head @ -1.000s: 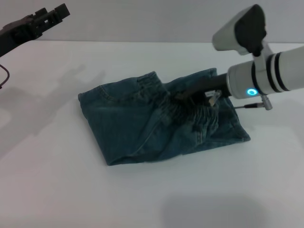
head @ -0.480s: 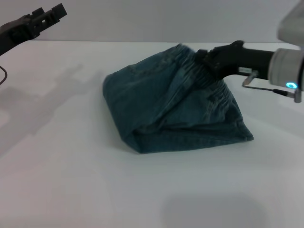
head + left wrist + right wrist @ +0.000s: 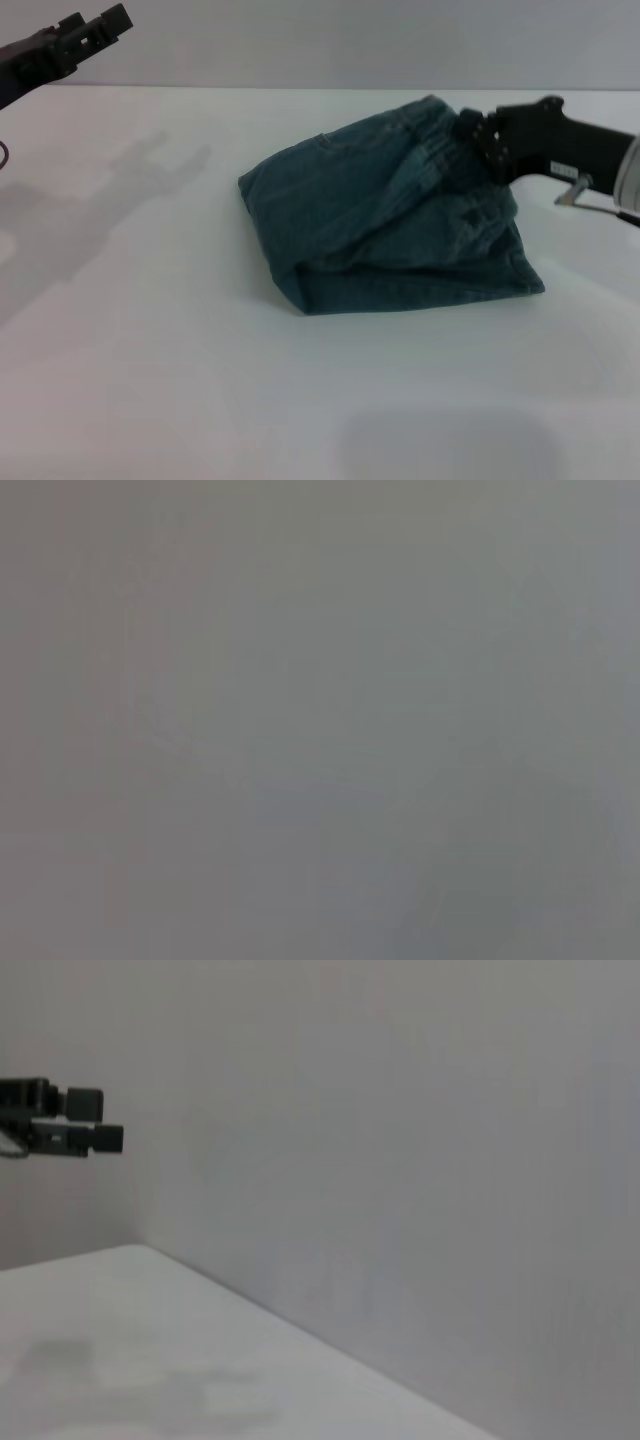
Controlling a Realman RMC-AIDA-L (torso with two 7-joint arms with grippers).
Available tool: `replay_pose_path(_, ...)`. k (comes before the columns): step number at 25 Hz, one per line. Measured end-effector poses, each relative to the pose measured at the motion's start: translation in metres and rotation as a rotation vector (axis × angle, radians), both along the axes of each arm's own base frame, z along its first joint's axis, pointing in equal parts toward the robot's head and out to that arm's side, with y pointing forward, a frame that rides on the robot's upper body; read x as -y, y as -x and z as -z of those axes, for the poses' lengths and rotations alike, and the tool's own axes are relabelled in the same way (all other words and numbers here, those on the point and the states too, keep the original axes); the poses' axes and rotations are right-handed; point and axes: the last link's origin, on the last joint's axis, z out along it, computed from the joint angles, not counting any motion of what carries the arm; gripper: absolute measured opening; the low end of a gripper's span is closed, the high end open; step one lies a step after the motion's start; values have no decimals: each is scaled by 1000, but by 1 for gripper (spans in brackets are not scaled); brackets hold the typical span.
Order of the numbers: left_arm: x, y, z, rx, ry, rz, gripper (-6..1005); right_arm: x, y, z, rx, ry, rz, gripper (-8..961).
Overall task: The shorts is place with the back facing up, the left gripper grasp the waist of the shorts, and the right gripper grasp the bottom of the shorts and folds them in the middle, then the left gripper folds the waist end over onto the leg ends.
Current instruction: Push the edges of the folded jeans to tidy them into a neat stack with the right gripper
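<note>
The blue denim shorts (image 3: pixel 390 225) lie folded in a heap on the white table (image 3: pixel 150 380) in the head view. Their upper right part, with the gathered waistband, is lifted off the table. My right gripper (image 3: pixel 478 138) is shut on that lifted edge and reaches in from the right. Far from the shorts, my left gripper (image 3: pixel 100 22) hangs raised at the far left with its fingers apart and nothing between them. It also shows in the right wrist view as the left gripper (image 3: pixel 100 1122). The left wrist view shows only plain grey.
The white table stretches wide around the shorts on the left and in front. A pale wall (image 3: pixel 400 1110) stands behind the table.
My right gripper has drawn the held edge of the shorts to the right, and the whole heap has slid right with it. The left arm has hardly moved.
</note>
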Motion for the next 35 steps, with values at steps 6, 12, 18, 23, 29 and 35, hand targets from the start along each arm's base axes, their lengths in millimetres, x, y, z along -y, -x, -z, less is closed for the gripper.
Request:
replay_pose_path(6, -1, 1, -2, -4, -5, -4, 829, 16, -24, 7, 31, 17, 25, 42)
replay_pose_path(12, -1, 5, -8, -5, -26, -18, 829, 32, -44, 20, 83, 50, 4, 73)
replay_pose_path(18, -2, 6, -9, -9, -32, -18, 829, 35, -50, 26, 107, 63, 1, 104)
replay_pose_path(23, -2, 7, -12, -10, -43, -20, 829, 31, -50, 23, 125, 33, -2, 130)
replay_pose_path(29, 0, 10, -13, -7, -48, -29, 829, 25, -48, 13, 112, -27, 0, 220)
replay_pose_path(35, 2, 14, -15, -1, -63, -38, 829, 18, -37, -6, 22, -105, -24, 476)
